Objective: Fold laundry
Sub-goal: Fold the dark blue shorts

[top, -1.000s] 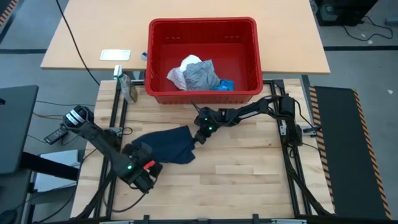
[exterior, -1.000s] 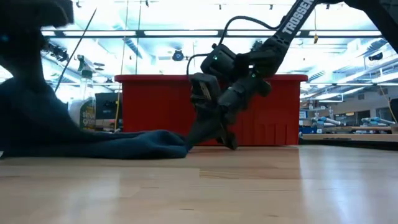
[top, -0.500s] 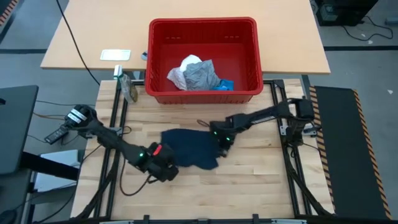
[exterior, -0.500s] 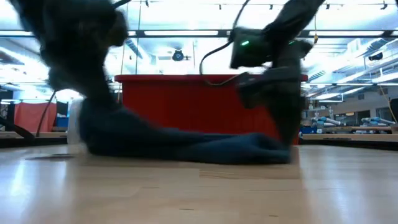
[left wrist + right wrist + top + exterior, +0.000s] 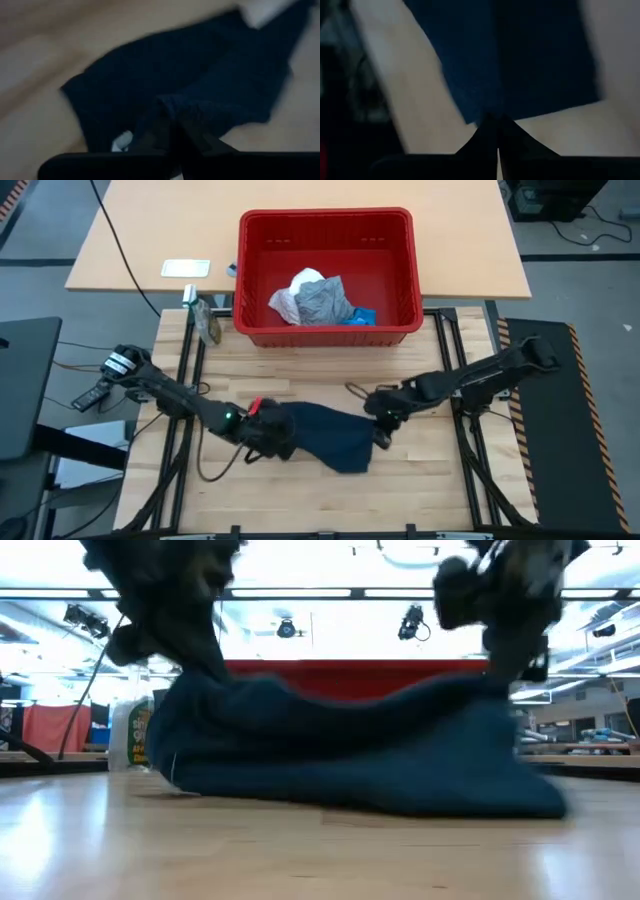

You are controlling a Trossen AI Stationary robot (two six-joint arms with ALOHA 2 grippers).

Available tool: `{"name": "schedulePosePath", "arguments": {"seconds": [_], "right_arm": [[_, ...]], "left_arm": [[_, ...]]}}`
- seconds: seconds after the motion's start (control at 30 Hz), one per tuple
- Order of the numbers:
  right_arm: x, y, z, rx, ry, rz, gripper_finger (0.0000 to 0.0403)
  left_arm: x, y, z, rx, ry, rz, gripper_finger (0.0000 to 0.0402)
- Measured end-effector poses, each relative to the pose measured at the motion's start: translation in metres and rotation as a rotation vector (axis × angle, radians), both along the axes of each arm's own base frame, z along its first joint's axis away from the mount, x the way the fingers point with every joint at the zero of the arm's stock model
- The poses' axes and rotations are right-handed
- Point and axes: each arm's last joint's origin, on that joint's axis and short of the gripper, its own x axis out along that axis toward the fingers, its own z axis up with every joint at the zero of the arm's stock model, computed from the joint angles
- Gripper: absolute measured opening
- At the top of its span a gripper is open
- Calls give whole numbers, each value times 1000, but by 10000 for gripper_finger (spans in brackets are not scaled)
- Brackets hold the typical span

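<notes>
A dark navy cloth (image 5: 335, 438) is stretched between my two grippers over the wooden table's middle, near its front. My left gripper (image 5: 278, 435) is shut on its left end and my right gripper (image 5: 382, 423) on its right end. In the low view the navy cloth (image 5: 350, 755) sags between them, and its lower edge (image 5: 400, 802) rests on the table. A grey piece (image 5: 328, 302) and a white crinkly piece (image 5: 293, 292) lie inside the red basket (image 5: 325, 220) at the far side. My left gripper pinches a bunched fold at the cloth's left end (image 5: 170, 107) between its two fingers, coming slanting down from the table's left. That end is raised off the table. My right gripper pinches the cloth's right edge (image 5: 492, 107) between its two fingers, slanting down from the table's right. That end is raised too, and the cloth dips slack between the two holds.
The red basket spans the far side of the table. A spray bottle (image 5: 207, 320) stands at the far left corner, and a white card (image 5: 186, 268) lies on the tan table behind. Bare wood lies to the right and in front of the cloth.
Both grippers have gone toward the table's right edge, staying shut. The right one has also come toward the near edge and risen. The navy cloth has been dragged from left of centre to the middle, and its right end now stands raised where before it lay low.
</notes>
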Motion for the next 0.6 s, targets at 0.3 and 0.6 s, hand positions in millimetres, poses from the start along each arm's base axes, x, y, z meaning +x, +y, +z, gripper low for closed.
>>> {"name": "schedulePosePath", "arguments": {"seconds": [0.3,0.6], "right_arm": [[15,-48,-68,102,-35,-294,2],[10,-55,-78,34,-41,-441,19]], "left_arm": [[9,63,-30,-120,27,432,14],[12,93,-30,-96,56,461,32]]}}
